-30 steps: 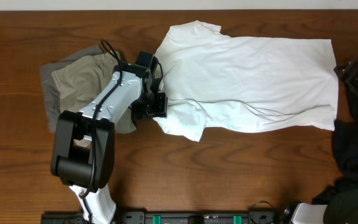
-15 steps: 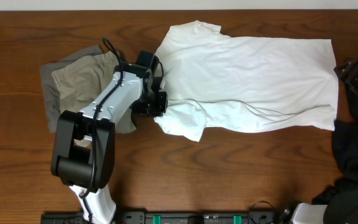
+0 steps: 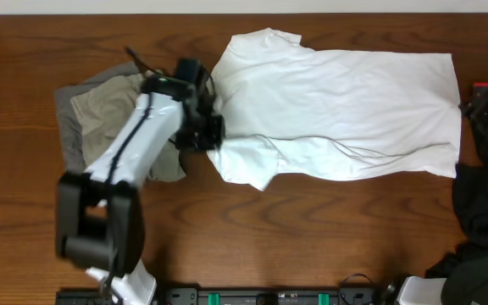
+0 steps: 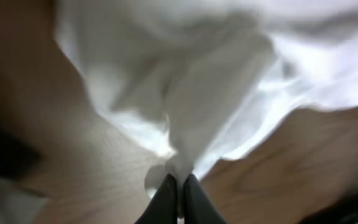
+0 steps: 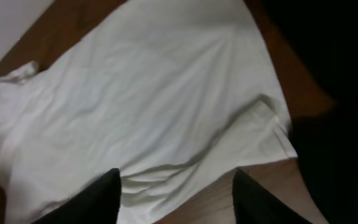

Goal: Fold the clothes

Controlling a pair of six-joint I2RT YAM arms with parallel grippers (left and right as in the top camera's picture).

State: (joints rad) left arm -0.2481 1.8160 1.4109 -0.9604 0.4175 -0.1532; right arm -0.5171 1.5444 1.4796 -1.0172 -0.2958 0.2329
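Observation:
The white T-shirt [image 3: 337, 110] lies spread across the middle and right of the table, with its sleeve folded at the lower left. My left gripper [image 3: 210, 135] is at that sleeve. In the left wrist view it [image 4: 179, 186] is shut on a pinch of the white fabric [image 4: 185, 81], which hangs bunched above the wood. A khaki piece [image 3: 113, 110] lies on a grey piece [image 3: 64, 127] at the left, partly under my left arm. My right gripper [image 3: 485, 106] is off the shirt's right edge. In the right wrist view it [image 5: 176, 196] is open over the shirt's hem [image 5: 142, 93].
A black cloth [image 3: 481, 203] lies heaped at the table's right edge, close under my right arm, and shows as a dark mass [image 5: 334, 143] beside the shirt's corner. Bare wood runs along the front of the table [image 3: 312, 237].
My left gripper has shut on the shirt's sleeve, and the arm has shifted slightly toward the back, tugging the sleeve with it. The right arm has barely moved.

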